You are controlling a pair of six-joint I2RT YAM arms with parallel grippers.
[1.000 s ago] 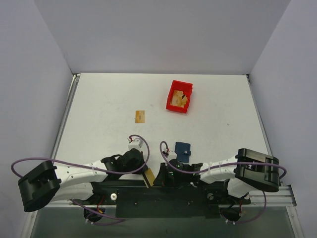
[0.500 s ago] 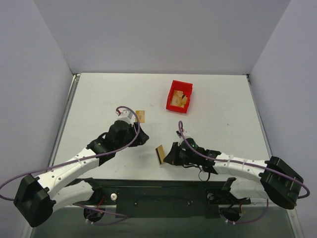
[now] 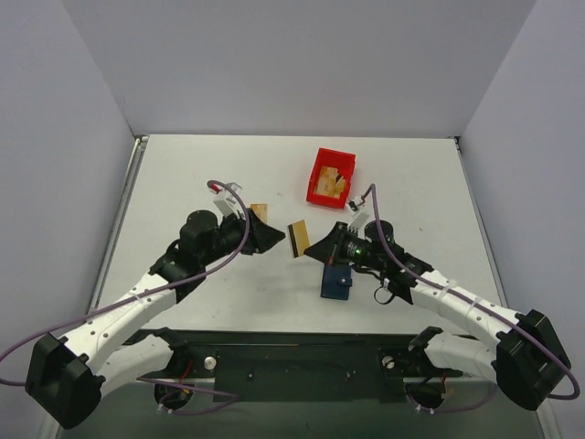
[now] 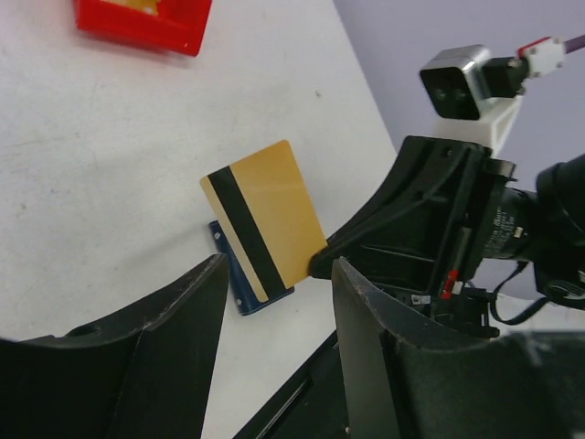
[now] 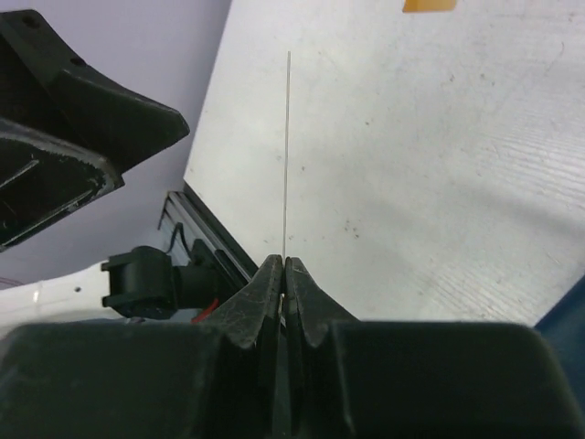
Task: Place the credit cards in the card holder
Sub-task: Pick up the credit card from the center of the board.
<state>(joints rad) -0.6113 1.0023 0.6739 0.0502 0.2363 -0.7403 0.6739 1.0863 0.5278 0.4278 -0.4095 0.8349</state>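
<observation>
Nearest you, the card holder lies folded shut on the surface, just under the right arm's wrist. Nothing is in it yet.

Just beyond it, the right jaws are clamped on one end of the striped card and hold it clear of the surface, roughly level. From the right wrist view it shows only as a thin line. Your left jaws stand apart with nothing between them, and their gap faces that card. This looks like a hand-over or a regrip, probably to free the right arm so it can open the holder.

Farther back, the second card lies flat beside the left jaws, untouched. Beyond it sits the red bin.

No brand, label or other writing can be read on either card, the holder or the bin.
</observation>
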